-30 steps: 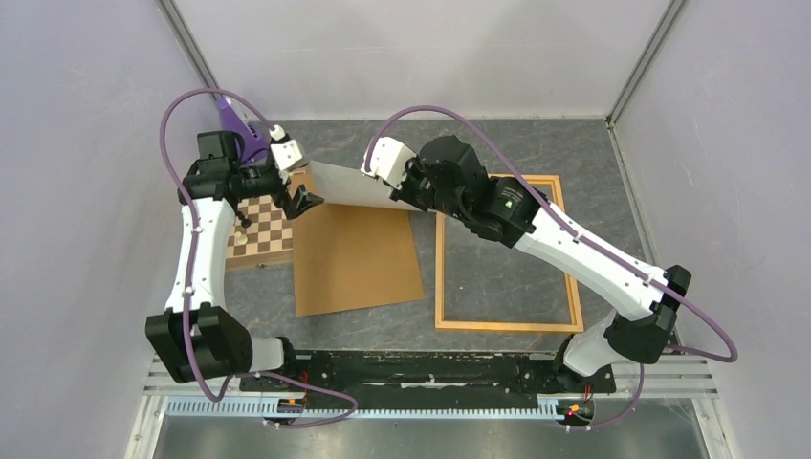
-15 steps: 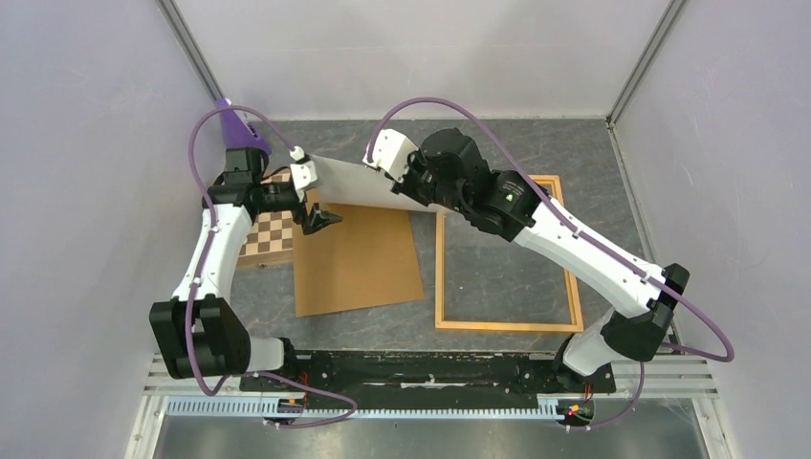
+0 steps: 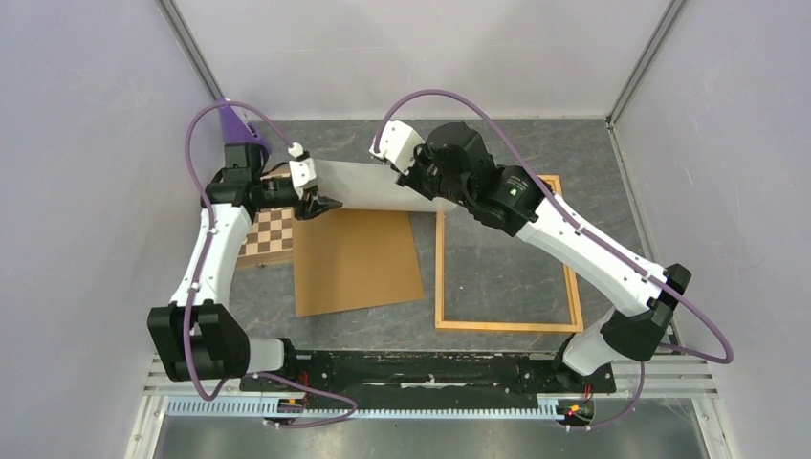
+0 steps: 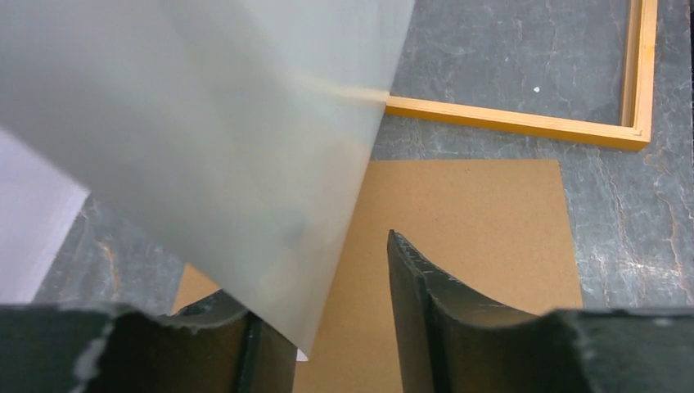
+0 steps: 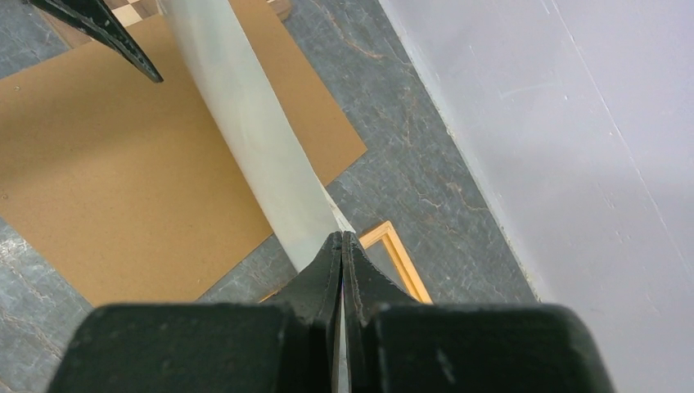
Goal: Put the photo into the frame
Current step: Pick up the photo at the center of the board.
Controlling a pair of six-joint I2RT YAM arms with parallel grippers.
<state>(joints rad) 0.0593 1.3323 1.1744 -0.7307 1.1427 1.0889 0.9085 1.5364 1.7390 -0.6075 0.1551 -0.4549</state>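
Note:
The photo [image 3: 368, 185] hangs curved above the table with its plain white back [image 4: 205, 147] showing. My right gripper [image 5: 341, 237] is shut on its right edge, and the sheet [image 5: 254, 139] runs away from the fingers. In the top view that gripper [image 3: 421, 186] sits under the wrist. My left gripper [image 4: 327, 295] is open around the photo's lower left corner: the sheet rests against the left finger, with a gap to the right finger [image 4: 409, 270]. From above, it [image 3: 320, 206] sits at the photo's left end. The orange frame [image 3: 440, 277] lies flat at the right and shows in both wrist views [image 4: 507, 121] [image 5: 401, 258].
A brown backing board [image 3: 359, 258] lies flat under the photo, left of the frame, also seen as the board [image 4: 466, 221] [image 5: 106, 180]. A chessboard [image 3: 268, 234] sits at the left, under my left arm. A purple object [image 3: 234, 124] stands in the far left corner. Walls enclose three sides.
My left gripper has swung right onto the photo's left corner and its jaws have narrowed around it. My right gripper has moved the photo slightly and stays shut on it.

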